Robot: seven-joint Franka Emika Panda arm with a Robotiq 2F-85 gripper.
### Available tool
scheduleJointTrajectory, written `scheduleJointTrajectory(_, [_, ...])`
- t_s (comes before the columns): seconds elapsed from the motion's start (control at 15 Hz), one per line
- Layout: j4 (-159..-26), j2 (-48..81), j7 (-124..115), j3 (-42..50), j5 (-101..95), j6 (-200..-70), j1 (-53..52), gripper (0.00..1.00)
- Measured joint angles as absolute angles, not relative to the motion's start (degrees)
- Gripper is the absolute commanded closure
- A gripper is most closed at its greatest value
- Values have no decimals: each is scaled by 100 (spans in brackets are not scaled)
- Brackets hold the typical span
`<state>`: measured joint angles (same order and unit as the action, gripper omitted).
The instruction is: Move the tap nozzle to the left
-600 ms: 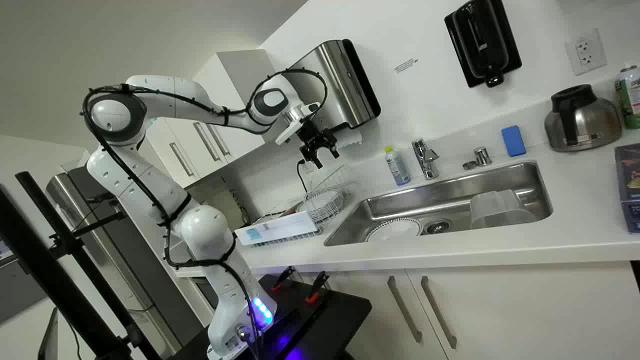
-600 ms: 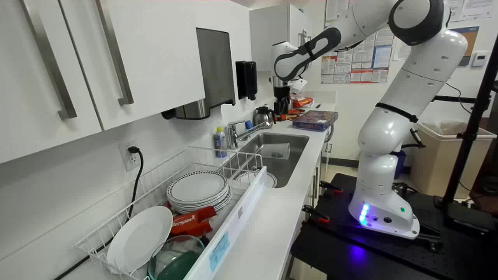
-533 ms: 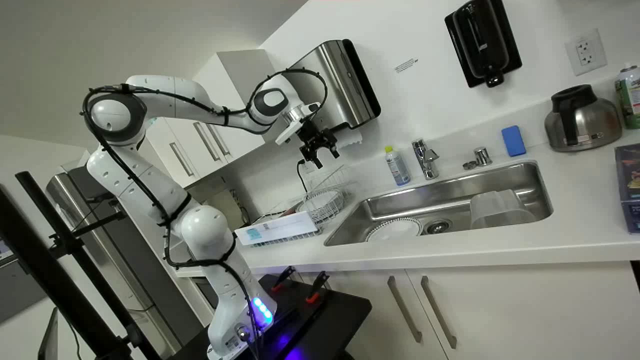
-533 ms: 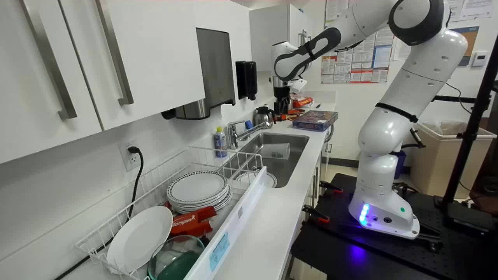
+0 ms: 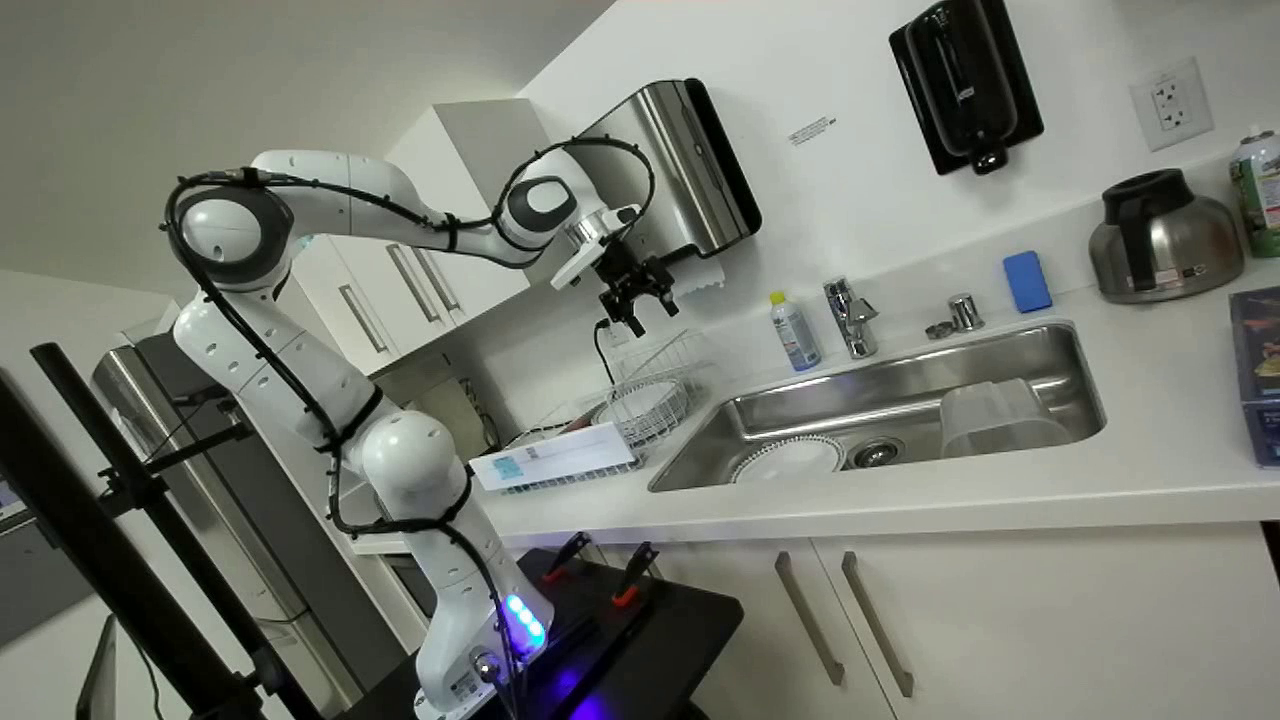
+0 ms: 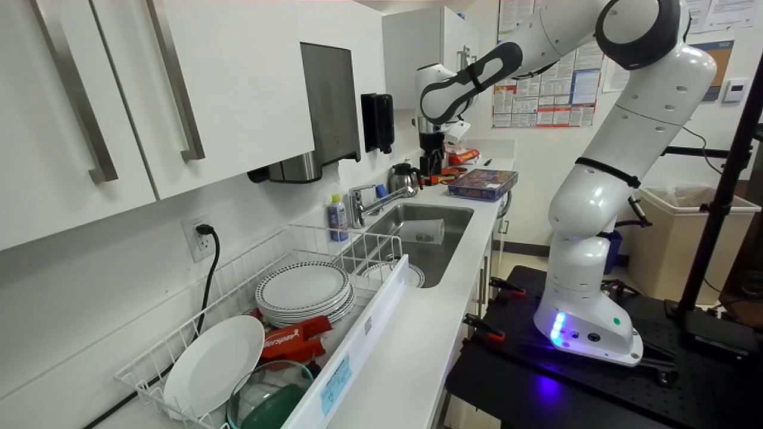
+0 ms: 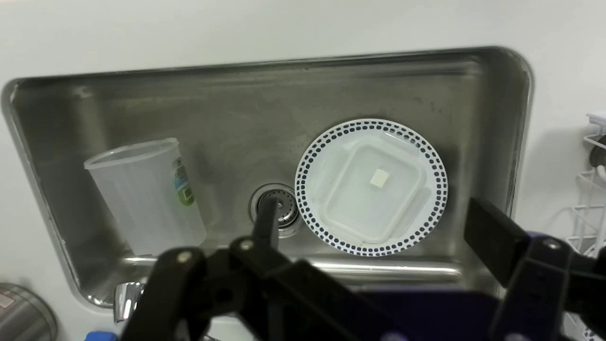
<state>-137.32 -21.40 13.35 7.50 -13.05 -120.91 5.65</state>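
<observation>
The tap nozzle [image 6: 386, 201] is a grey-silver metal spout on the tap behind the sink, reaching out over the basin. In an exterior view it looks short, beside the upright tap body [image 5: 850, 325]. In the wrist view a chrome piece [image 7: 127, 301] shows at the lower left; I cannot tell if it is the nozzle. My gripper [image 5: 653, 314] is open and empty, clear of the tap. It hangs pointing down in both exterior views [image 6: 433, 167]. In the wrist view its spread fingers [image 7: 270, 215] are above the steel sink [image 7: 213, 113], hiding part of its back edge.
A pale bottle [image 5: 795, 335] with a yellow cap stands beside the tap. The sink holds a clear container [image 7: 147, 203] and a plate [image 7: 428, 218]. A dish rack [image 6: 390, 241], blue sponge [image 5: 1027, 282], kettle [image 5: 1165, 245] and paper towel dispenser [image 5: 670, 160] are nearby.
</observation>
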Motion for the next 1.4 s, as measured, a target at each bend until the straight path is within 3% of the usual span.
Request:
scheduleJointTrajectory(1.13, [-13732, -2139, 1335, 750, -1305, -12091, 565, 0])
scheduleJointTrajectory(1.4, [-13730, -2021, 752, 803, -1311, -13048, 732, 0])
